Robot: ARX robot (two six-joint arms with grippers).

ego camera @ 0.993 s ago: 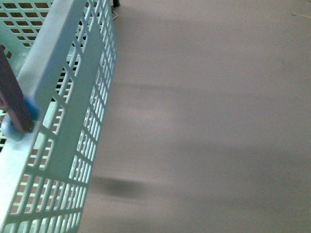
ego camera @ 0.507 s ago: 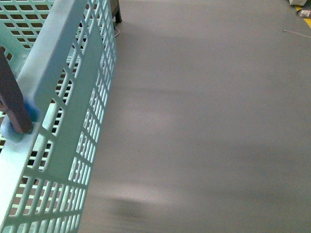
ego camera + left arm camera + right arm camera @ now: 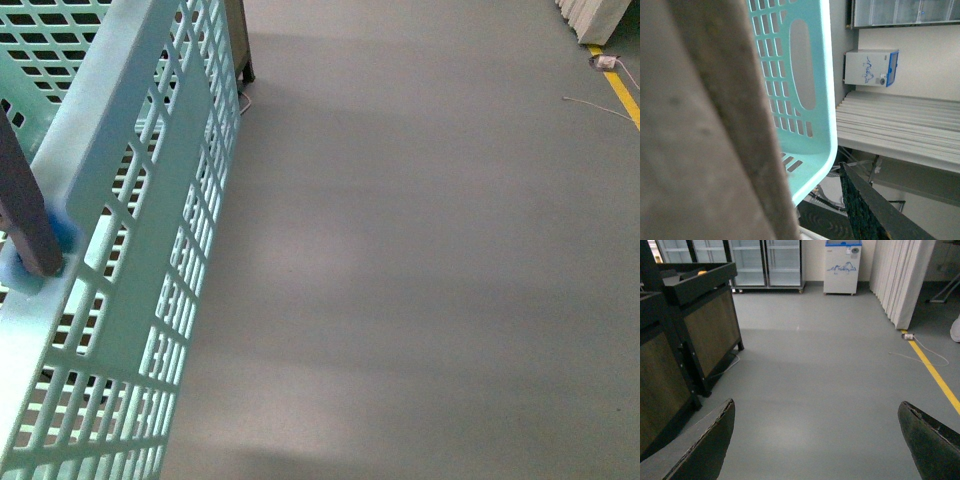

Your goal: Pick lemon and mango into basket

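I'm seeing the right gripper (image 3: pixel 816 407) hanging spread wide, gripping nothing, over grey floor (image 3: pixel 815 340). The brown handle (image 3: pixel 715 125) is blocking the left gripper (image 3: pixel 780 210); I can't tell its grip. The basket (image 3: pixel 150 200) is filling the front frame's left edge.

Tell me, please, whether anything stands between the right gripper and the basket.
Nothing visible does. The right gripper has its jaws open and empty over grey floor, and in the front view the floor beside the basket is bare too. The right wrist view does not show the basket itself.
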